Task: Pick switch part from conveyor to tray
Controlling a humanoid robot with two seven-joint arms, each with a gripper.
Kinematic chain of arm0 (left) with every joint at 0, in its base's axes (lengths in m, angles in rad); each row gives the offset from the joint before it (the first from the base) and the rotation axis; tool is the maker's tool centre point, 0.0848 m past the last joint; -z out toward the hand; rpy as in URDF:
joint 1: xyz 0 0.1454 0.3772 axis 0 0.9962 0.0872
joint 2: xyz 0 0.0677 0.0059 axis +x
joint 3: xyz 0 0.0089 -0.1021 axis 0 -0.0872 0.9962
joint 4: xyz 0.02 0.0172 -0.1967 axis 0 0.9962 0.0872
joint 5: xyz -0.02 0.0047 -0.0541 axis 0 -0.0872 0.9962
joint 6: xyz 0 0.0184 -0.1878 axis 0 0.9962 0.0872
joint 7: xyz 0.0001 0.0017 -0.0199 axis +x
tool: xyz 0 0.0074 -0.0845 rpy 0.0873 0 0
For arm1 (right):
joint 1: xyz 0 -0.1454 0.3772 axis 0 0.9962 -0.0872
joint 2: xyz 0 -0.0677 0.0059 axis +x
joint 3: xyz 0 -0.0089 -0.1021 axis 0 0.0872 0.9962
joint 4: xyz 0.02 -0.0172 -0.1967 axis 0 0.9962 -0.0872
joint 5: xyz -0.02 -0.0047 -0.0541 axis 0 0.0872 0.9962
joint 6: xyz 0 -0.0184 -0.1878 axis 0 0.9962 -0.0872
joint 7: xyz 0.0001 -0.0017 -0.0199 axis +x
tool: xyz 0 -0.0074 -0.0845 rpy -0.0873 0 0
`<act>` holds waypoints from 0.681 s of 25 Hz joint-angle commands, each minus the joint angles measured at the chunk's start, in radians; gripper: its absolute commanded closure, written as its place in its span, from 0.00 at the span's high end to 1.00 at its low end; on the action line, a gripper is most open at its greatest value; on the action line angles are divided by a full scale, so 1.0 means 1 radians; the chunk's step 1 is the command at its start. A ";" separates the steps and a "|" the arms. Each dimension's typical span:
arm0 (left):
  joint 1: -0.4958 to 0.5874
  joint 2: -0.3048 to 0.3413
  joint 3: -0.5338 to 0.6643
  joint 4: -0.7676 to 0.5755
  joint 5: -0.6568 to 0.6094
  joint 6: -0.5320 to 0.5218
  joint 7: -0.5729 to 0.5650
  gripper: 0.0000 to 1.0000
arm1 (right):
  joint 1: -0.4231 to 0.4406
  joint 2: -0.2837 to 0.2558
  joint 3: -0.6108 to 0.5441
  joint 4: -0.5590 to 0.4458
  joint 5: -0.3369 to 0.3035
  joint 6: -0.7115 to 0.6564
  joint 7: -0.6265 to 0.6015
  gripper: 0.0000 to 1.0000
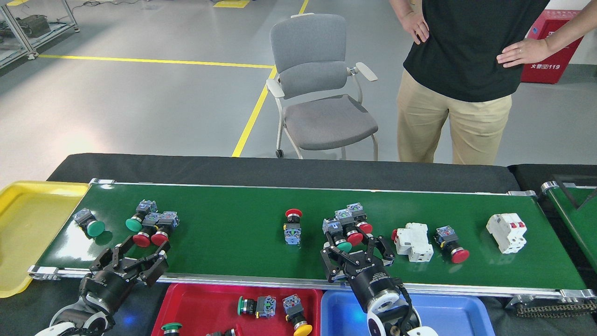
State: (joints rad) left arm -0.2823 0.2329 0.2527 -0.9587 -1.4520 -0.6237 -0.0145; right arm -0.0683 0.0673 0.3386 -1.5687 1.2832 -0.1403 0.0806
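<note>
While its glossy dark-green surface throws back pale glare near the left end, the conveyor (261, 233) lies flat between silver rails, with rollers at both ends. Scattered along it are switch parts: stubby black barrels with domed plastic caps and blue-grey contact blocks. One green-capped switch (88, 224) lies alone near the belt's left end, and a left cluster (150, 225) of one green and two red caps sits just right of it. A lone red switch (293, 225) lies at mid-belt, and a middle cluster (346, 224) of three lies right of that, two red caps and one green, bodies touching. Farther right on the belt are a white boxy breaker (413, 241), another red-capped switch (451, 244) and a second breaker (506, 232).

Below the belt's near rail sit a red tray (205, 303), smooth plastic and holding several switches, and a blue tray (447, 312). A yellow tray (25, 228) sits off the belt's left end.

Reaching up over the near rail, the right gripper (357, 247) has its black linkage fingers spread wide around the front of the middle cluster, near the green cap; whether they touch it cannot be told. Angled toward the left cluster, the left gripper (133, 249) is also wide open, just short of the red caps.

Beyond the belt stand a grey padded chair (317, 88) and a person (466, 70), hands on hips.
</note>
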 commanded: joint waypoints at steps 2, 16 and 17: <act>-0.041 0.014 0.000 0.023 0.001 0.035 0.008 1.00 | 0.070 -0.003 0.002 -0.088 -0.004 -0.289 0.021 0.22; -0.176 0.023 -0.289 0.248 0.001 0.463 0.251 0.57 | 0.087 0.055 0.112 -0.059 -0.002 -0.389 0.130 0.99; -0.189 0.025 -0.299 0.264 0.001 0.470 0.252 0.54 | 0.081 0.057 0.106 -0.060 -0.004 -0.386 0.128 0.99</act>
State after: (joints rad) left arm -0.4435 0.2520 -0.0284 -0.7121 -1.4508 -0.2114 0.2042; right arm 0.0294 0.1119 0.4497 -1.6159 1.2838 -0.5300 0.2103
